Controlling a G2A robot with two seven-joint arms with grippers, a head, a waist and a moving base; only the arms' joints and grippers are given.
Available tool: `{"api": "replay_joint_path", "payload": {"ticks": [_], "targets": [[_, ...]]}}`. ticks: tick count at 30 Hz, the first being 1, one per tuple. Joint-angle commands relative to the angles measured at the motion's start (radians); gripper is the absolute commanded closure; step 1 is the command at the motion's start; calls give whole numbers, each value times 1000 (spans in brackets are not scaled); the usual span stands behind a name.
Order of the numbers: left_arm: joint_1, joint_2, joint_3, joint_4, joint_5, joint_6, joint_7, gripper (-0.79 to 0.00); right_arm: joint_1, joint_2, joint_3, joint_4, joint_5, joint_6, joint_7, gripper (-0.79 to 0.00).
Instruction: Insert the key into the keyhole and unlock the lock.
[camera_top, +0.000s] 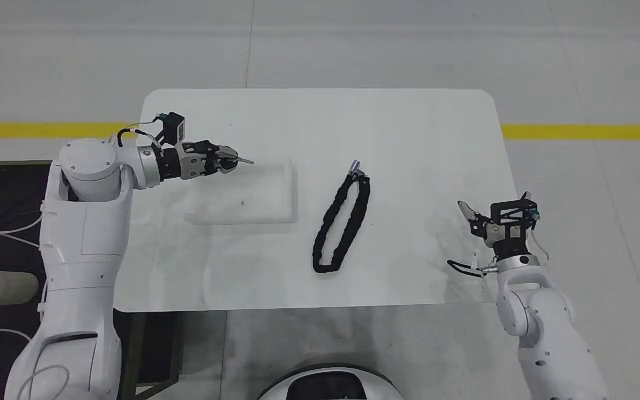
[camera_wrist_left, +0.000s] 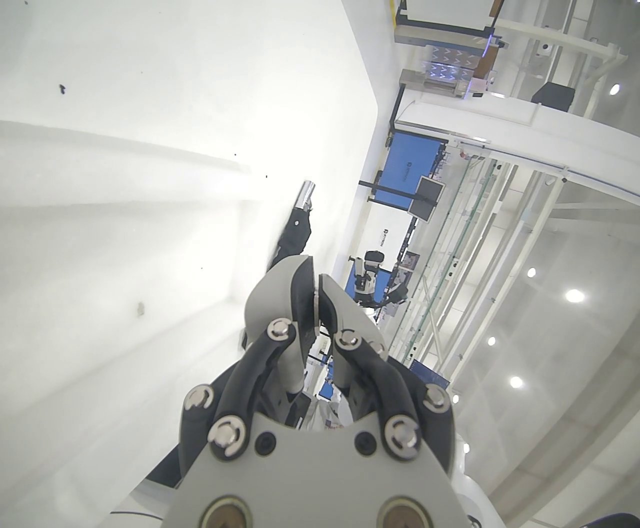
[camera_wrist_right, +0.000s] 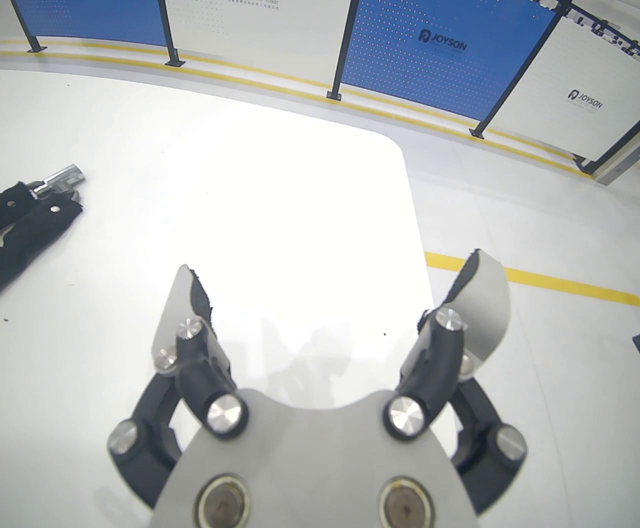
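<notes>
While the left gripper (camera_top: 230, 160) pinches the key (camera_top: 243, 161) between pressed-together pads, the blade poking out past the fingertips, it hangs over the table (camera_top: 420, 130) by the far edge of a low white block (camera_top: 250, 200), well apart from the lock (camera_top: 355, 168). That lock is a short metal barrel at the far end of a black-sleeved chain (camera_top: 335, 230), which lies in a loop mid-table. The right gripper (camera_top: 490, 202) sits near the table's right edge with its fingers spread wide, holding nothing.

The main risk, as I judge it, is that the lock lies loose. With nothing steadying it, a push from the key would likely shove the barrel along the table instead of going in. The grip on the key is small too, so an off-line touch could twist it in the pads or knock it out. I cannot tell which way the keyhole faces, so the approach angle could be wrong.
</notes>
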Motion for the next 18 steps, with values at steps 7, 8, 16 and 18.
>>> {"api": "replay_joint_path", "payload": {"ticks": [7, 8, 16, 18], "targets": [[0, 0, 0, 0, 0, 0, 0, 0, 296, -12, -168, -181, 382, -57, 715, -785], [0, 0, 0, 0, 0, 0, 0, 0, 373, -17, -211, -152, 413, -20, 842, -785], [0, 0, 0, 0, 0, 0, 0, 0, 839, -101, -511, 217, 652, 252, 1169, -785], [0, 0, 0, 0, 0, 0, 0, 0, 893, -120, -552, 266, 671, 264, 1174, -785]]}}
